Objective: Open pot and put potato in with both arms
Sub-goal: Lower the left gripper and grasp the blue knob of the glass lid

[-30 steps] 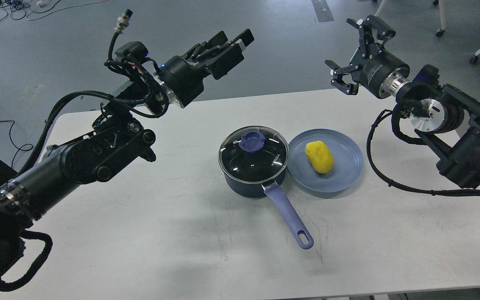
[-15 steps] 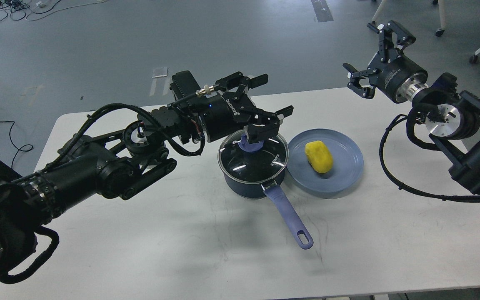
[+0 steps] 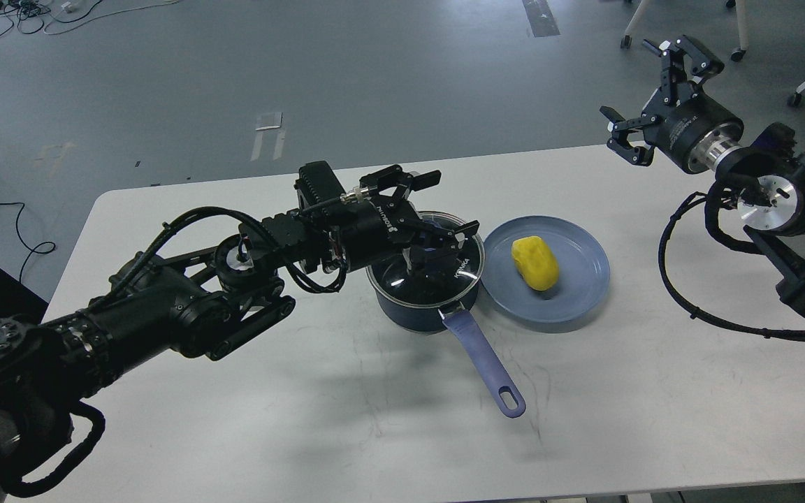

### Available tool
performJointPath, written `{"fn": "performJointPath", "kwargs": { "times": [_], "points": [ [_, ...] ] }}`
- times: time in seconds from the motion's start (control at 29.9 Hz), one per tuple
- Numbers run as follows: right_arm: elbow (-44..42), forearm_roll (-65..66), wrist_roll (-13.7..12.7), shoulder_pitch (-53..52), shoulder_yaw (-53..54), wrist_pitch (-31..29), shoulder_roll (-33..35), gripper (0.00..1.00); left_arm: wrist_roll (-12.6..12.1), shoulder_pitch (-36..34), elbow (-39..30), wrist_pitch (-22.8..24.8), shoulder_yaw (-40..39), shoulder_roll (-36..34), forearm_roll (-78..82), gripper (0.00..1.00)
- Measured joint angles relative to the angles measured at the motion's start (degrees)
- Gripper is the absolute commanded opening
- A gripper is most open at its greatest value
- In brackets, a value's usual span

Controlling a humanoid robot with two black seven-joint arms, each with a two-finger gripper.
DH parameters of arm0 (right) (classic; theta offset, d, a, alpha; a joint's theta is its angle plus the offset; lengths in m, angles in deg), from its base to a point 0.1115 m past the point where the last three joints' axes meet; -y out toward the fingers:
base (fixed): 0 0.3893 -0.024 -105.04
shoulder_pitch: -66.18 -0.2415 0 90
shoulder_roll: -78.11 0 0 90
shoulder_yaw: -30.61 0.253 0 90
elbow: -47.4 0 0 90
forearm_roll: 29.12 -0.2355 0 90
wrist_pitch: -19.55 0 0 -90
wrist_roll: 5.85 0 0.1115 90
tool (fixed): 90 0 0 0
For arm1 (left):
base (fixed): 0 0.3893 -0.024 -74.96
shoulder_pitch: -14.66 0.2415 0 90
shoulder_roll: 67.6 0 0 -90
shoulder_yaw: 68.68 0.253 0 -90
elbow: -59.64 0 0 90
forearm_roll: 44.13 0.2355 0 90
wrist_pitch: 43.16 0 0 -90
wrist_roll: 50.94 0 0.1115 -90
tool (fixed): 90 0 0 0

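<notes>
The dark navy pot stands mid-table with its glass lid on and its periwinkle handle pointing toward me. My left gripper is down over the lid with its fingers spread open around the middle, hiding the blue knob. I cannot tell whether the fingers touch the lid. The yellow potato lies on a blue plate just right of the pot. My right gripper is open and empty, raised beyond the table's far right edge.
The white table carries only the pot and the plate. My left forearm stretches low across the table's left half. My right arm and its cables hang over the right edge. Grey floor with cables and chair legs lies beyond.
My left gripper swung from high at the far left down onto the pot lid and now covers the knob. My right gripper drifted to the right, still open.
</notes>
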Motion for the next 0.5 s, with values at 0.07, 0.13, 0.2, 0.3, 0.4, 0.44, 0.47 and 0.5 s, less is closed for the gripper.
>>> {"fn": "performJointPath", "kwargs": {
  "times": [0.07,0.13,0.2,0.3,0.4,0.44,0.47,0.5],
  "points": [
    [0.0,0.0,0.0,0.0,0.0,0.0,0.1,1.00,0.0,0.7,0.7,0.0,0.0,-0.1,-0.3,0.98],
    [0.0,0.0,0.0,0.0,0.0,0.1,0.1,1.00,0.0,1.3,1.0,0.0,0.0,-0.1,-0.4,0.98],
    [0.0,0.0,0.0,0.0,0.0,0.1,0.1,1.00,0.0,1.7,1.2,0.0,0.0,-0.1,-0.4,0.98],
    [0.0,0.0,0.0,0.0,0.0,0.1,0.1,1.00,0.0,2.6,1.4,0.0,0.1,0.0,-0.4,0.98],
    [0.0,0.0,0.0,0.0,-0.1,0.1,0.2,1.00,0.0,3.4,2.2,0.0,0.1,0.1,-0.4,0.98],
    [0.0,0.0,0.0,0.0,-0.1,0.1,0.2,1.00,0.0,3.6,2.6,0.0,0.1,0.3,-0.4,0.98],
    [0.0,0.0,0.0,0.0,-0.1,0.1,0.3,1.00,0.0,3.8,3.2,0.0,0.1,0.4,-0.4,0.98],
    [0.0,0.0,0.0,0.1,-0.1,0.1,0.4,1.00,0.0,3.9,3.6,0.0,0.1,0.5,-0.4,0.98]
  ]
}}
